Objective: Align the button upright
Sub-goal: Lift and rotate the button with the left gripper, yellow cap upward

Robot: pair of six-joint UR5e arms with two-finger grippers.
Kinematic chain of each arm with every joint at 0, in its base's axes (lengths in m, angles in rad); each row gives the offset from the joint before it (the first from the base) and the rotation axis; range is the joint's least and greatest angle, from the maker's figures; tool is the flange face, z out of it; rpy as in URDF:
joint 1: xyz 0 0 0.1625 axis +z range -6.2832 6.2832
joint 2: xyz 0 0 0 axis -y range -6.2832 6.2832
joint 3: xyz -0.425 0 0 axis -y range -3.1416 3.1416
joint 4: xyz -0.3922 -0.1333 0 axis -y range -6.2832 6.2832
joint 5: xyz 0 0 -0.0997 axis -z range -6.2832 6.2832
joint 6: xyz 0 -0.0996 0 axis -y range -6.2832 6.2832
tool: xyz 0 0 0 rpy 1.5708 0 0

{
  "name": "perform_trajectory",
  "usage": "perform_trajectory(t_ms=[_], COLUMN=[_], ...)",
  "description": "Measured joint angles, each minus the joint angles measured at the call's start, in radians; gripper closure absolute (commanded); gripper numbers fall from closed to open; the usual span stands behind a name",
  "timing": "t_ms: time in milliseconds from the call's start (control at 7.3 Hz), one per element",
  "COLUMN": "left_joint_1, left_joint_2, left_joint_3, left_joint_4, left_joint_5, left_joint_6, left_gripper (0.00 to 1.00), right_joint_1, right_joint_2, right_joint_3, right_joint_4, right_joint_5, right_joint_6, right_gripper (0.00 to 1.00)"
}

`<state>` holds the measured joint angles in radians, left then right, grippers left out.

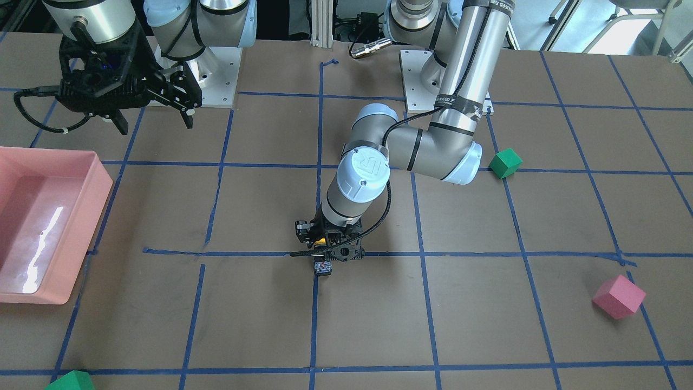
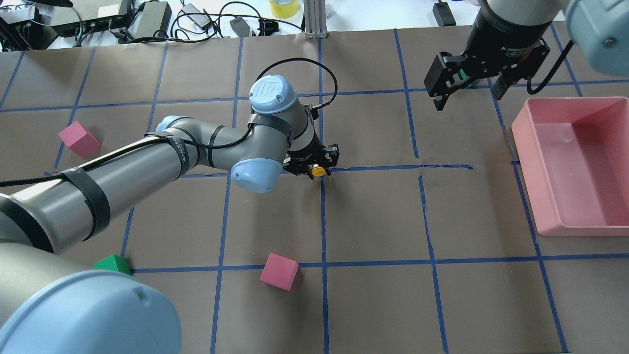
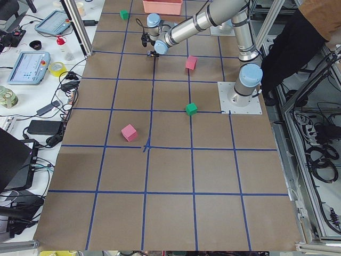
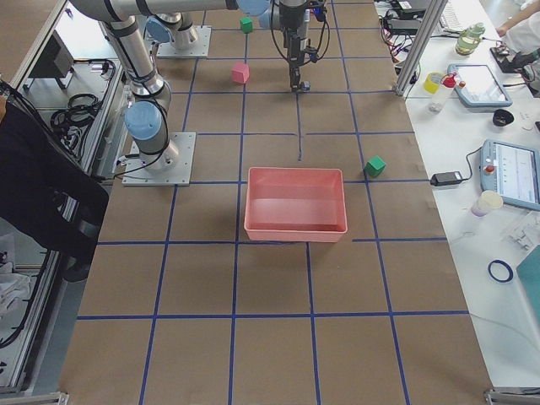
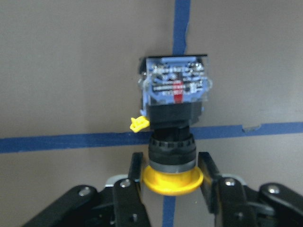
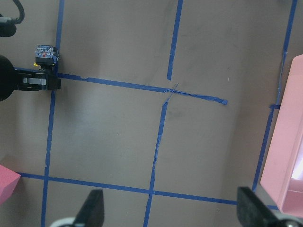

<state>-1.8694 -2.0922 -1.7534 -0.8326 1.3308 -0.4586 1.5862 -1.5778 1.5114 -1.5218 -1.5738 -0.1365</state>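
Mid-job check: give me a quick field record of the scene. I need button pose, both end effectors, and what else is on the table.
button: not upright; axis runs roughly level along the table
orientation: yellow cap toward the robot, contact block away from it
location: over a blue tape crossing, mid-table
table contact: cannot tell
left end effector: shut on the yellow cap
right end effector: open, empty, raised near the pink bin
other items: two pink cubes, two green cubes, all apart from the button
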Motion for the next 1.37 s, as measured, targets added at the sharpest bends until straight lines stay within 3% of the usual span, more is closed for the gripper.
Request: perform_trajectory(t_ms=[274,548,959,1370], left_joint_1=[0.044,0.122,0.233,0.291], left_joint_2=[0.025,0.044,0.027,-0.017], left_joint_3=[0.051,0.082,0.036,-0.068], left_joint_4=[-0.182,-0.330,-0.362,-0.362], left_joint_5=[-0.103,-0.310,-0.729,-1.015], left_joint_6=[-0.109,-0.246,-0.470,-0.395], left_gripper=[1.00,1.00,1.00,1.00], right_joint_1=[0.000,0.000,0.000,0.000], right_joint_2=[-0.001,0.000,0.001,0.001], right_joint_3=[0.000,0.001,0.001,0.001], right_joint_4=[0.000,0.000,0.000,0.000], right_joint_5=[0.000,0.000,0.000,0.000], right_joint_6=[0.000,0.000,-0.001,-0.001], right_gripper=[0.00,0.00,0.00,0.00])
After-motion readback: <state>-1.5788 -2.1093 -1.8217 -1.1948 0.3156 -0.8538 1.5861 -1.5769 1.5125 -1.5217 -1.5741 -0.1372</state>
